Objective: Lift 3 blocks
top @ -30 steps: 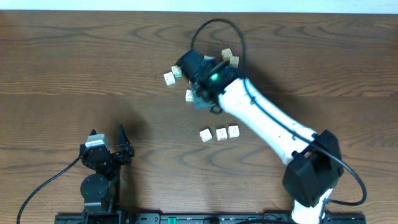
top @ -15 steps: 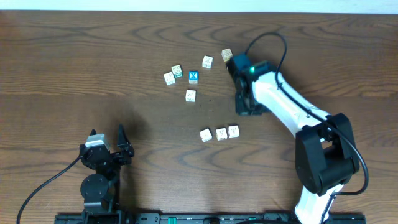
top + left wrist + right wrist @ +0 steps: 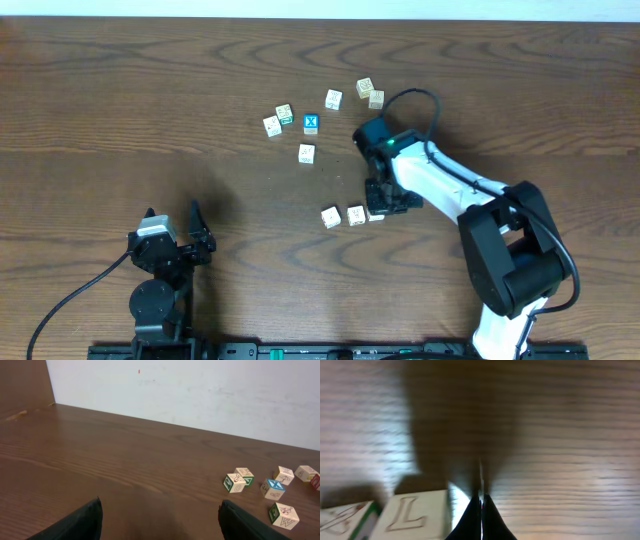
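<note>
Three small cream-white wooden cubes (image 3: 355,215) sit in a row on the brown wooden table (image 3: 150,100), toward its near edge; approach step: the right gripper (image 3: 481,507), fingers pressed together and empty, noses the row's right end and must open to straddle a cube, while the left gripper (image 3: 172,218) gapes idle.

A small wooden cube with a blue top face (image 3: 311,123) carries a white X, legible from overhead and from the left wrist. Near it, a cream wooden cube with a green side (image 3: 283,516) shows a W. A cream-white wooden cube (image 3: 412,515) in the right wrist view bears an outlined L. Other cube markings are too small to read.
</note>
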{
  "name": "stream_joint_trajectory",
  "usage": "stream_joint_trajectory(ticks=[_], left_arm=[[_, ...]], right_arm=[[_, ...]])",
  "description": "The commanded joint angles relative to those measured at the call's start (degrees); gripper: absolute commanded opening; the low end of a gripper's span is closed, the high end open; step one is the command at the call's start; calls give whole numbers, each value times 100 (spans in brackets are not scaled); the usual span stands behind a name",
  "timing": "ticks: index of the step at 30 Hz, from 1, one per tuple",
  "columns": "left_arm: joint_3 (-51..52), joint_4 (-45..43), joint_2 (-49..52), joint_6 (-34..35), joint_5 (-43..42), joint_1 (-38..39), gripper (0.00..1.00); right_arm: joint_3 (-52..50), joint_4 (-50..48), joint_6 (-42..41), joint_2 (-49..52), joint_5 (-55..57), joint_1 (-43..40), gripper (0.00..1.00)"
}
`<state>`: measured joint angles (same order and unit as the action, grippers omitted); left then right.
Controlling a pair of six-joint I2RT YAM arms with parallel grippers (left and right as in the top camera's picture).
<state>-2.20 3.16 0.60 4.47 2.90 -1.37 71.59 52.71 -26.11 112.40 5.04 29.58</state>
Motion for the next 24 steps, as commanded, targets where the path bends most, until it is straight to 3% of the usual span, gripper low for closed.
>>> stream_joint_trajectory(ticks=[1,24], left_arm=[[197,85,-26,-37,-33,-22,75],[197,85,-26,-37,-33,-22,75]], right_arm=[[-42,-35,313,22,-83,210,1],[-42,-142,391,22,-859,315,1]])
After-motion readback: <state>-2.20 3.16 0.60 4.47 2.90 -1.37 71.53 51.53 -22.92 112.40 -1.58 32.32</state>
